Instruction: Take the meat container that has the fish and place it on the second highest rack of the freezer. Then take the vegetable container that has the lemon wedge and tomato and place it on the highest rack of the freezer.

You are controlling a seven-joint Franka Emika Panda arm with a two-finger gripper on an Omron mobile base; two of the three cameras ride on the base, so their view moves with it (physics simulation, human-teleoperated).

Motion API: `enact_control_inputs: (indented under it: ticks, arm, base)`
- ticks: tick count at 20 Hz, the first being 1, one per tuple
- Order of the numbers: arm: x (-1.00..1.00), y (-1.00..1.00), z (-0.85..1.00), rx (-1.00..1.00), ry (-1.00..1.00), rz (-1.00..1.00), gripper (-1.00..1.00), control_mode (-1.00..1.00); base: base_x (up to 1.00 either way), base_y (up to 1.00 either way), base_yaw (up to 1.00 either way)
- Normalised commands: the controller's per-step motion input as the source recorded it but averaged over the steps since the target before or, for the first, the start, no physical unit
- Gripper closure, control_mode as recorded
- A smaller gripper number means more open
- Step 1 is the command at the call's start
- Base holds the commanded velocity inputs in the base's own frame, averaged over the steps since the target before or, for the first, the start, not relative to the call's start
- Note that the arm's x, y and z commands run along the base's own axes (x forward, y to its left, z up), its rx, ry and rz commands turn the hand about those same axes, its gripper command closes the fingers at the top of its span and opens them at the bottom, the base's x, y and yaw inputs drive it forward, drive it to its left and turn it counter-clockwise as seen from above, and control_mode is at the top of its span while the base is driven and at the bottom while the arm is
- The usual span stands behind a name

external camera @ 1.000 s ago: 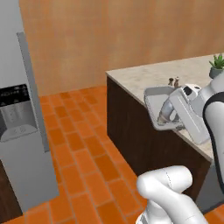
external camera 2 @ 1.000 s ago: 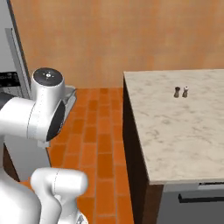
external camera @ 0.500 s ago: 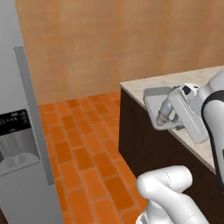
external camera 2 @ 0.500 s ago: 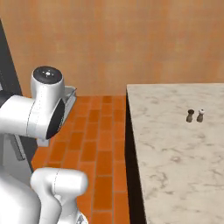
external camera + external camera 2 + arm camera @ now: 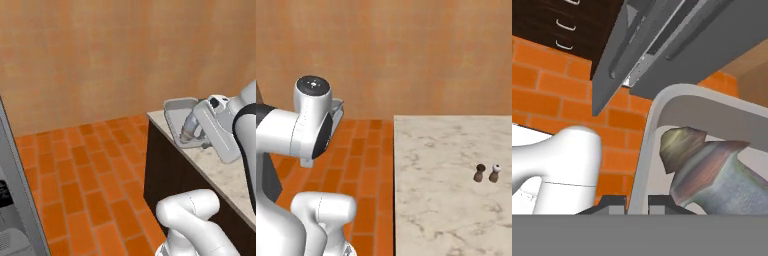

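A rendered home kitchen. A marble-patterned tabletop (image 5: pixel 446 185) on dark wood fills the lower right of the right base view, with salt and pepper shakers (image 5: pixel 487 173) standing on it. Orange brick tiles (image 5: pixel 90 185) cover the floor below a tan wall (image 5: pixel 406 55). The hand view shows dark brown drawers (image 5: pixel 567 25) at upper left beside a grey appliance with bar handles (image 5: pixel 662 35).

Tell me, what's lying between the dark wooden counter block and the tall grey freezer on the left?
Only bare orange brick floor separates the dark counter block from the grey freezer in the left base view; nothing stands on it.
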Motion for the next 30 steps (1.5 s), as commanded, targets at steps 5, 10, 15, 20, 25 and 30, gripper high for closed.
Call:
enact_control_inputs:
  ticks: [5,10,15,20,25,30]
  arm:
    - [0.0,0.0,0.0,0.0,0.0,0.0,1.0,1.0]
    - [0.0,0.0,0.0,0.0,0.0,0.0,1.0,1.0]
    - [0.0,0.0,0.0,0.0,0.0,0.0,1.0,1.0]
    - [0.0,0.0,0.0,0.0,0.0,0.0,1.0,1.0]
    - [0.0,0.0,0.0,0.0,0.0,0.0,1.0,1.0]
    - [0.0,0.0,0.0,0.0,0.0,0.0,1.0,1.0]
  base:
    - [1.0,0.06,-0.05]
    - [1.0,0.03,0.01]
    - [1.0,0.02,0.29]
    - [0.97,-0.09,0.69]
    - [0.66,-0.08,0.83]
    - [0.19,-0.27,0.82]
